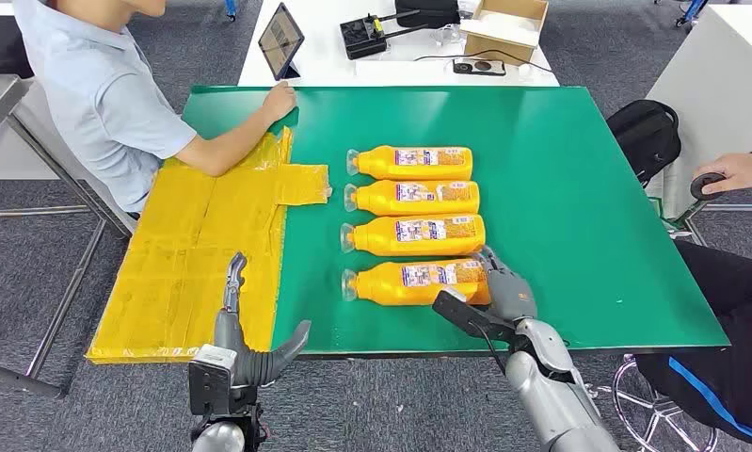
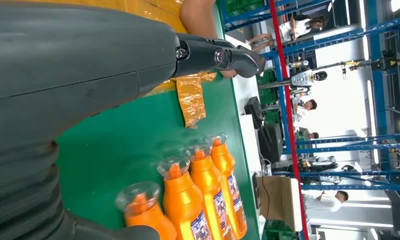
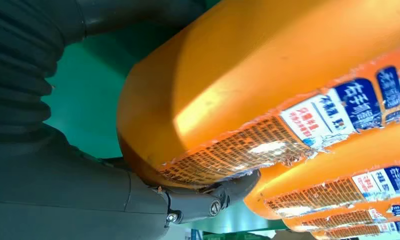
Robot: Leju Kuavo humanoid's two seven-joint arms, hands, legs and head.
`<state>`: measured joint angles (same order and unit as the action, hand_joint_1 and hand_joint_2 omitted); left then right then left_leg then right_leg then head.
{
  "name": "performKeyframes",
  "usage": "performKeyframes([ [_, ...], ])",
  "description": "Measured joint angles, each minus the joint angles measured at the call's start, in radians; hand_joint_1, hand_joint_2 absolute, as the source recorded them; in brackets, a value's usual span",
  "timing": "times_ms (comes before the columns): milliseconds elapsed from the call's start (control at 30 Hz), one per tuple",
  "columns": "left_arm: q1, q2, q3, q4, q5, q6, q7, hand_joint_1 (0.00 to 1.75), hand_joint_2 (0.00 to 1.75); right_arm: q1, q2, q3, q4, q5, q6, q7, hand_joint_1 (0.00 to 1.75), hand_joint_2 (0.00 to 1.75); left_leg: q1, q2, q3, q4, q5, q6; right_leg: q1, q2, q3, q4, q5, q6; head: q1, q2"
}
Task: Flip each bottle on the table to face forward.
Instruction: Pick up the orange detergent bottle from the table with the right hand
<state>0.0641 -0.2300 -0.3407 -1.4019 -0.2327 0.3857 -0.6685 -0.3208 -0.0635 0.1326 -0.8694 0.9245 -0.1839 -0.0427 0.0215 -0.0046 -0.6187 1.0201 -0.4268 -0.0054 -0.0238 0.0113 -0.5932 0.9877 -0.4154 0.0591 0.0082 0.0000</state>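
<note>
Our left hand (image 1: pixel 245 350) raised, empty, fingers spread; our right hand (image 1: pixel 500 297) wrapped around the nearest bottle's (image 1: pixel 411 282) base.

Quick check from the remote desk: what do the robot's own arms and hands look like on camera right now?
Both arms are silver metal with cylindrical segments. The left hand has a silver-grey palm block and dark grey fingers; a grey ribbed cover shows close up in its wrist view. The right hand is grey with darker fingers, and a thin black cable runs along its wrist.

four bottles (image 1: pixel 416 221) on table (image 1: pixel 579 217), one behind another
</note>
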Motion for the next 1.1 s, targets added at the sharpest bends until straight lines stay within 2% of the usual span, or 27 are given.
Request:
performKeyframes([
  [700,-0.003,0.000,0.017,0.003,0.011,0.001,-0.011,0.00,1.75,-0.041,-0.001,0.005,0.092,-0.079,0.012,-0.082,1.75,1.75,0.000,0.000,0.005,0.000,0.000,0.000,0.000,0.000,0.004,0.000,0.000,0.000,0.000,0.000],
  [900,-0.006,-0.001,0.019,-0.006,0.080,0.017,-0.030,0.00,1.75,0.005,0.000,-0.006,0.082,-0.294,0.119,-0.290,1.75,1.75,0.000,0.000,0.005,0.000,0.000,0.000,0.000,0.000,0.004,0.000,0.000,0.000,-0.001,0.000],
  [1100,-0.014,-0.001,0.018,-0.018,0.102,0.024,-0.032,0.00,1.75,0.041,0.008,-0.012,0.054,-0.332,0.121,-0.319,1.75,1.75,0.000,0.000,0.004,0.000,0.000,0.000,0.000,0.000,0.003,0.000,0.000,0.000,0.000,0.000],
])
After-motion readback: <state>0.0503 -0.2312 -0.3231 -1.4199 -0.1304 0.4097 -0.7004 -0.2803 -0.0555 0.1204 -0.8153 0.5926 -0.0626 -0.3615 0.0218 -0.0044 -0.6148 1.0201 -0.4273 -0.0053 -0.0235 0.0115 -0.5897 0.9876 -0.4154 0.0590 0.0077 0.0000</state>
